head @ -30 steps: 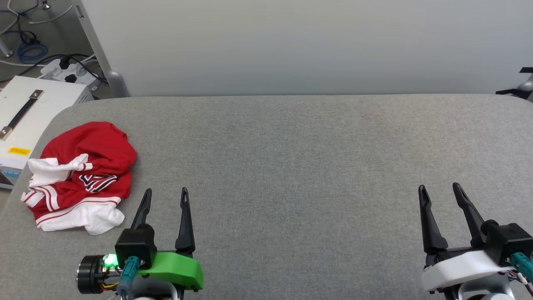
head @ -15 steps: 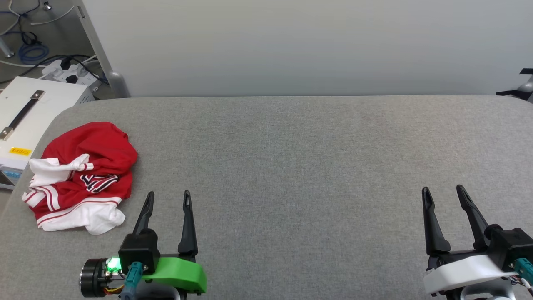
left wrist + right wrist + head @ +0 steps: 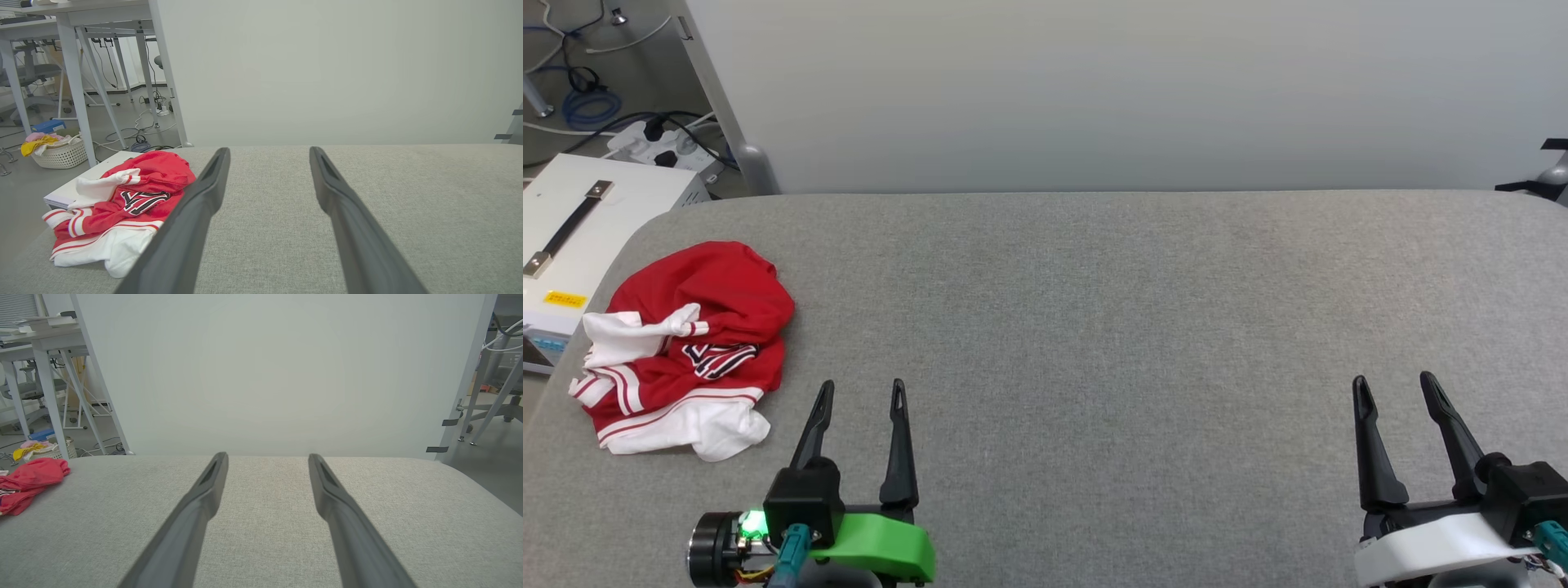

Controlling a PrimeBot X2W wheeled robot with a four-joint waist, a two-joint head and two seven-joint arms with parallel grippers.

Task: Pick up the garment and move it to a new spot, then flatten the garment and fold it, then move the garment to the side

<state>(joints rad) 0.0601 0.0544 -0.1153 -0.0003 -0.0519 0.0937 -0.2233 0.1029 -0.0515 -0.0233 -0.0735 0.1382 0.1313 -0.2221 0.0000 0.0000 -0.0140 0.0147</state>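
Note:
The garment (image 3: 686, 343) lies crumpled in a heap at the left end of the grey table (image 3: 1094, 327), red with white sleeves, striped trim and a bit of black lettering. In the left wrist view the garment (image 3: 122, 204) sits left of my fingers. My left gripper (image 3: 862, 390) stands open just right of and nearer than the heap, apart from it, nothing between its fingers. My right gripper (image 3: 1392, 384) is open and empty near the table's right front. The right wrist view catches the garment (image 3: 28, 484) at its far left edge.
A white case (image 3: 580, 229) with a black strap handle stands beside the table's left end. Cables and a power strip (image 3: 662, 139) lie on the floor behind it. A pale wall panel (image 3: 1094, 90) backs the table. A laundry basket (image 3: 59, 153) sits under desks.
Both grippers have stayed essentially still. The whole picture has shifted a little, so the camera moved. The garment lies as before.

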